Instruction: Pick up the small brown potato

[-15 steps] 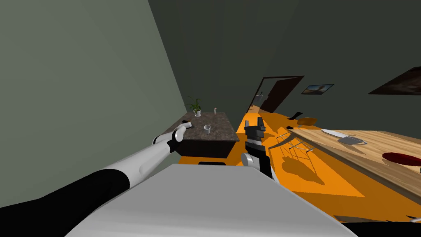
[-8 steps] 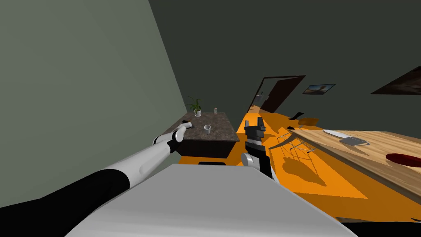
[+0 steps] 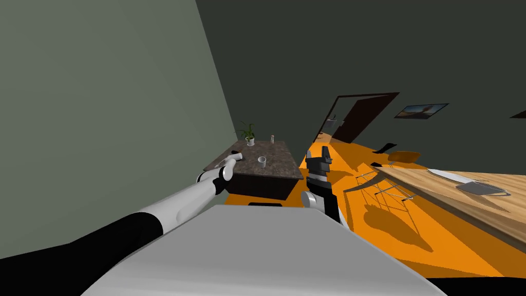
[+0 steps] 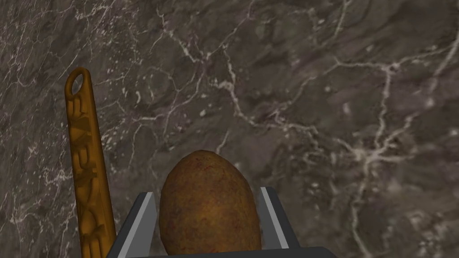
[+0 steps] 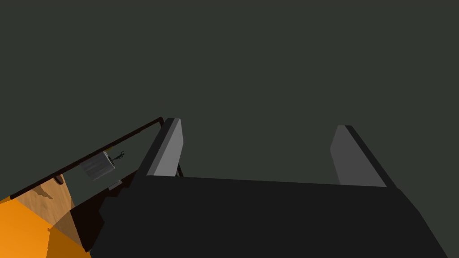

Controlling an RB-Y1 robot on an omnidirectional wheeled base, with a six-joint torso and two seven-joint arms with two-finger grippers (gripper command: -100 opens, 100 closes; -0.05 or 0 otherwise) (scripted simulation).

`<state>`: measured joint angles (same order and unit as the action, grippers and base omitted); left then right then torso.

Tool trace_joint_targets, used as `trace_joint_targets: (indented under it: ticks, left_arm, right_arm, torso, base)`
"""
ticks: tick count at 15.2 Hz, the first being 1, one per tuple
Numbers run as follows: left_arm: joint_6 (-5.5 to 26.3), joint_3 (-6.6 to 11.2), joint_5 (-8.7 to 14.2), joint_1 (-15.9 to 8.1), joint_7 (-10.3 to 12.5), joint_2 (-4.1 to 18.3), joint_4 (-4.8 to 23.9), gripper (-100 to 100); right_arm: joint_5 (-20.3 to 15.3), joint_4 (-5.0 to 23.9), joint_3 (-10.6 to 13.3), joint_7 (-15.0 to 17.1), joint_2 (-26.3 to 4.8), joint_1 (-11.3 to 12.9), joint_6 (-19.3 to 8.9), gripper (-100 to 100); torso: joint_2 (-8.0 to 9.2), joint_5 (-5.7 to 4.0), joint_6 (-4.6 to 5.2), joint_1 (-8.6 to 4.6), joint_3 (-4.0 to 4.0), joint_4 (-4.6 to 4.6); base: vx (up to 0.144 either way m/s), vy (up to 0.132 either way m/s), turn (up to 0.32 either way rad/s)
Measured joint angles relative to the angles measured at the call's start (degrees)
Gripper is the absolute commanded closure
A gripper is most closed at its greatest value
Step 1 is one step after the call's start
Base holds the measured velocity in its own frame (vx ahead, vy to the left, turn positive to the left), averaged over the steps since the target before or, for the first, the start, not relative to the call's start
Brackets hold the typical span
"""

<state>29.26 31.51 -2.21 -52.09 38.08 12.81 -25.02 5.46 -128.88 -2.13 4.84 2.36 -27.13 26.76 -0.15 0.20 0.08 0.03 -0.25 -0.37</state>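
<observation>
Left claw clamped on one brown potato, centre-left of head view; one orange handle beside; right claw wide open, empty.

Brown speckled potato — dark, white-veined countertop, orange floor.

This looks like a home's dining room: a wooden table, chair, marble-topped cabinet with plant and cup, picture, door.
</observation>
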Motion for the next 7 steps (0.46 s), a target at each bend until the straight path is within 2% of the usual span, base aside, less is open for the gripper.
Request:
trace_joint_targets:
  ticks: [2,4,7]
  left_arm:
    - [2.00,-0.13,-0.15,1.24,-0.18,-1.25,-4.36,100]
    - [3.10,-0.46,-0.82,1.26,0.02,-2.70,-6.64,100]
    - [5.11,-0.94,-1.80,2.23,0.35,-5.20,-10.53,100]
  right_arm:
    - [0.00,0.00,0.00,0.00,0.00,0.00,0.00,0]
    - [0.00,0.00,-0.01,0.00,0.00,-0.01,0.00,0]
    - [0.00,0.00,0.00,0.00,0.00,-0.01,0.00,0]
  torso:
    - [0.00,-0.03,-0.02,-0.05,0.02,0.04]
    - [-0.02,-0.03,-0.09,-0.03,0.01,0.03]
    - [-0.07,-0.01,-0.05,0.00,-0.03,0.01]
  base:
    - [-0.004,0.004,0.114]
    - [0.017,0.013,0.204]
    - [0.015,0.011,0.079]
